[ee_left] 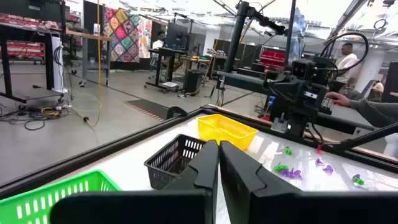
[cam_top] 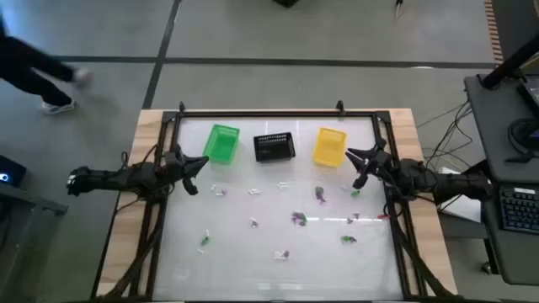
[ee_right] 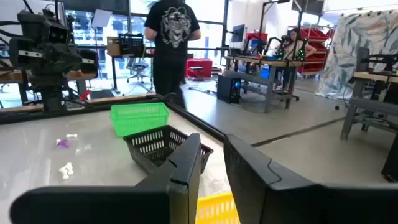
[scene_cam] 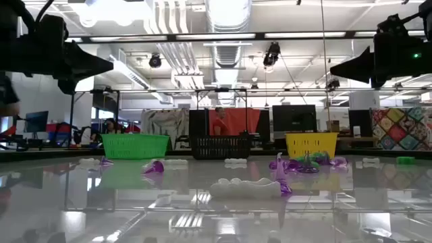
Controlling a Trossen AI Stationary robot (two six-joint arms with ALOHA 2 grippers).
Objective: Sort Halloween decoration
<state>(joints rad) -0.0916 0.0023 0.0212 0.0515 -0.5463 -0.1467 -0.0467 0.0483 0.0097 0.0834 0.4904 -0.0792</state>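
Observation:
The Halloween decoration lies loose on the white tabletop: tiny purple (cam_top: 298, 219), white (cam_top: 253, 192) and green (cam_top: 348, 240) trinkets, spread over its left, middle and right. A white piece (scene_cam: 244, 187) lies nearest the low view. Along the far edge stand a green basket (cam_top: 222, 143), a black basket (cam_top: 274, 147) and a yellow basket (cam_top: 329, 145). My left gripper (cam_top: 195, 164) hovers shut above the table, near the green basket. My right gripper (cam_top: 354, 167) hovers open beside the yellow basket, with nothing between its fingers (ee_right: 186, 155).
A black rail frame (cam_top: 278, 113) borders the tabletop. A person in a black shirt (ee_right: 171, 37) stands beyond the table's far edge. Another person (cam_top: 34, 71) walks across the floor at the far left. A desk with a keyboard (cam_top: 515, 206) stands to the right.

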